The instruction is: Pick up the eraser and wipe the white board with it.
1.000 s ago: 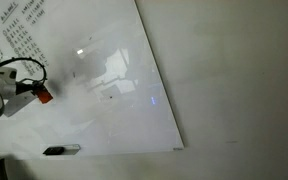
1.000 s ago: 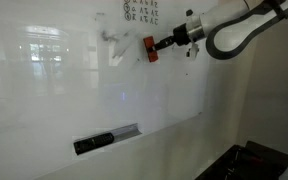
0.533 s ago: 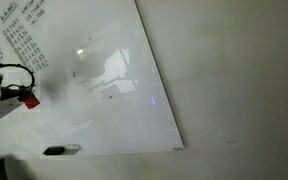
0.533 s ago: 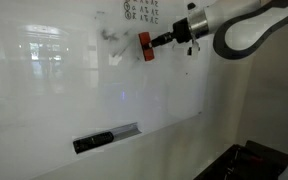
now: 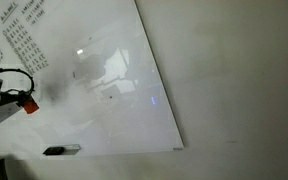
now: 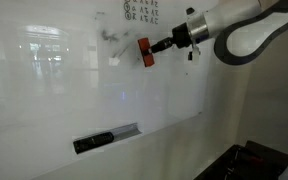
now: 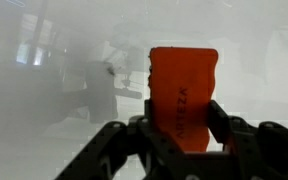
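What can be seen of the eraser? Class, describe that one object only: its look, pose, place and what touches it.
In an exterior view the eraser is a small red-orange block with a darker side. It is held before the white board, clear of it, below the handwritten numbers. In the wrist view it stands upright, its lower part clamped between the black fingers of the gripper. The lettering on its face reads ARTEZA.
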`<control>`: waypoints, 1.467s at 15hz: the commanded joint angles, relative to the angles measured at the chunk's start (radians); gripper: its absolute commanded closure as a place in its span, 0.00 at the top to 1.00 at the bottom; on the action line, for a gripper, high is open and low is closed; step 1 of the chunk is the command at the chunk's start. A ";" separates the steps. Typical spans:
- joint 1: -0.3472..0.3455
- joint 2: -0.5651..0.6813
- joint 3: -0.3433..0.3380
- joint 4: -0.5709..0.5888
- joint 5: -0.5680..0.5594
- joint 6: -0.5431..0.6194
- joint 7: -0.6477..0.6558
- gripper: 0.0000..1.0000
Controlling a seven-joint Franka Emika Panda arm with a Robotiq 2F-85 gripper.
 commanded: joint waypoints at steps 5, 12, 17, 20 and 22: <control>-0.018 -0.022 0.106 -0.055 0.032 0.000 0.103 0.29; -0.089 0.011 0.209 -0.090 0.020 -0.001 0.159 0.29; -0.150 0.075 0.234 -0.078 0.004 -0.002 0.150 0.29; -0.182 0.115 0.239 -0.066 -0.004 -0.002 0.142 0.29; -0.209 0.140 0.258 -0.060 -0.003 -0.002 0.134 0.29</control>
